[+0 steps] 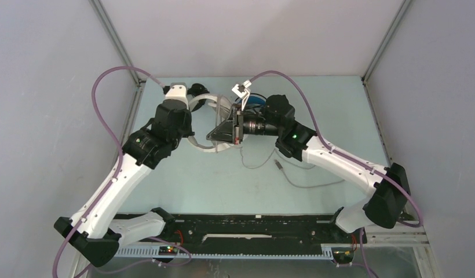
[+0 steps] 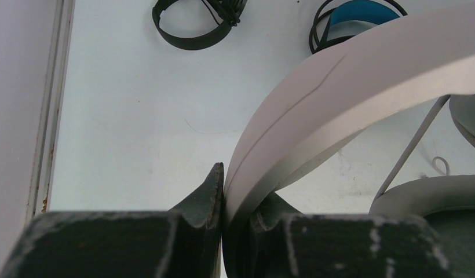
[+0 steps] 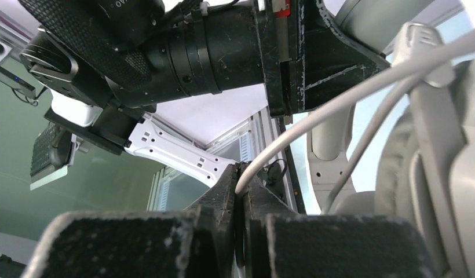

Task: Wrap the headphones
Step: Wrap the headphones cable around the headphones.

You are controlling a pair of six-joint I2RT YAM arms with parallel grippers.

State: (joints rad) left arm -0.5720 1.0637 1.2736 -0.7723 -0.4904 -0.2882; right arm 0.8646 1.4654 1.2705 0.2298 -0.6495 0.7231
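— Between the jaws of the left gripper [image 2: 223, 191] sits the headband of the white headset [image 2: 339, 98], pinched edge-on. It arches up and to the right from there, with an ear cup [image 2: 432, 197] at the lower right.

— And the right gripper [image 3: 241, 188]?

— Its jaws are closed on the white cable [image 3: 316, 113], which climbs to the right toward the headset.

— What can't you make out?

— From above, neither grip can be made out, and the blue-banded pair [image 1: 255, 99] is half covered by the right arm.

— Does one view give something the others don't?

— The left wrist view shows the all-black pair [image 2: 192, 26] lying on the surface [image 2: 125, 116] beyond the jaws, near the blue-banded one. Only the top view shows a cable end with its plug [image 1: 278, 165] loose on the surface.
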